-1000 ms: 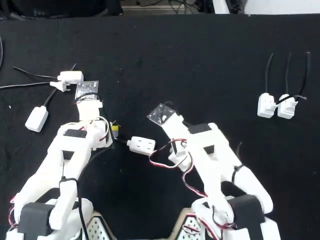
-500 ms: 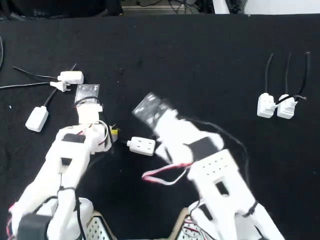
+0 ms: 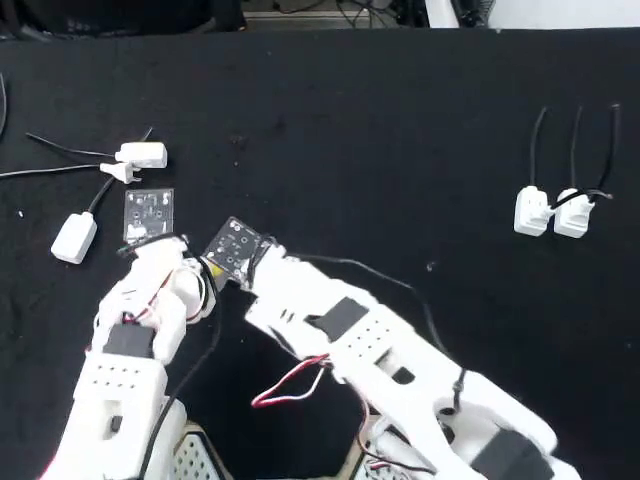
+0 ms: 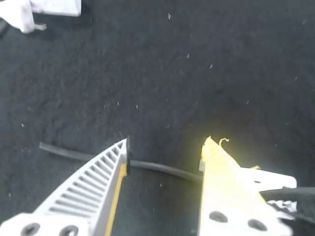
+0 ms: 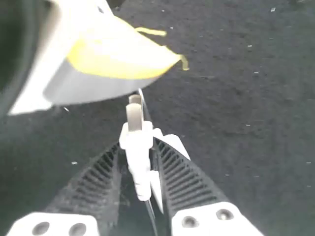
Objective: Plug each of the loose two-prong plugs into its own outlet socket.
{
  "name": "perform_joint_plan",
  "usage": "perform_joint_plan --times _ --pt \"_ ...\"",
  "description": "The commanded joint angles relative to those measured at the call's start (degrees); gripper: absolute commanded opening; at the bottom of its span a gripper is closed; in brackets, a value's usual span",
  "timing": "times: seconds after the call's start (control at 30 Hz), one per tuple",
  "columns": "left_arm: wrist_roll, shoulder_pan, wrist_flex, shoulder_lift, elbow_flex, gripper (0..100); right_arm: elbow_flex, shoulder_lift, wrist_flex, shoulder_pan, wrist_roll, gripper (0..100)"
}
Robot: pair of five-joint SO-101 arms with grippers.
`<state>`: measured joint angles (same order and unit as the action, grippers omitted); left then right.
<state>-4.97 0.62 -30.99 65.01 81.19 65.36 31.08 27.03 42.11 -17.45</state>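
Note:
My right gripper point(image 5: 139, 147) is shut on a small white two-prong plug point(image 5: 136, 153), its prongs pointing away from the wrist. Just beyond it hangs the yellow-tipped finger point(image 5: 123, 59) of my left gripper. My left gripper point(image 4: 165, 145) stands open low over the black mat, with a thin black cable point(image 4: 157, 168) running across between its fingers. In the high view my right arm point(image 3: 340, 320) stretches leftward until its wrist meets my left arm point(image 3: 150, 290). One loose white plug and a white block lie at the far left.
A white block on a black lead point(image 3: 72, 237) lies at the left edge. Two white plugs point(image 3: 532, 210) point(image 3: 573, 213) with black cords sit side by side at the far right. The mat point(image 3: 380, 130) is open in the middle and back.
My right arm has swung left across the white socket strip, which it now covers, and stopped beside my left gripper. My left arm has raised its gripper a little.

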Motion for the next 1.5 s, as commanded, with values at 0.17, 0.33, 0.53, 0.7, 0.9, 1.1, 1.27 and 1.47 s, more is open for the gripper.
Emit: perform_joint_plan --times 0.17,0.33,0.53,0.7,0.9,1.1,1.27,1.47 --pt "-1.93 1.8 -0.09 11.69 4.0 24 -0.13 -2.86 -5.1 1.58 3.52 1.1" --pt "1.58 6.02 -0.09 12.48 5.67 24 -0.57 -2.77 -4.66 1.58 3.52 1.1" --pt "1.76 5.14 -0.09 12.48 5.76 24 2.07 7.08 -0.35 1.32 3.52 1.1" --pt "1.76 4.62 -0.09 12.48 5.76 24 7.69 18.86 0.18 1.49 5.36 1.1" --pt "1.76 4.7 -0.09 12.48 5.76 24 11.12 26.68 0.18 1.49 9.05 1.1" --pt "1.76 4.97 -0.09 12.48 5.93 24 14.73 28.44 -5.71 1.58 11.6 1.1" --pt "1.76 5.76 1.93 12.48 7.78 24 15.6 28.79 -7.65 1.32 11.69 1.1" --pt "1.76 5.67 3.25 12.48 8.66 24 14.81 28.88 -7.82 1.23 15.12 1.1"
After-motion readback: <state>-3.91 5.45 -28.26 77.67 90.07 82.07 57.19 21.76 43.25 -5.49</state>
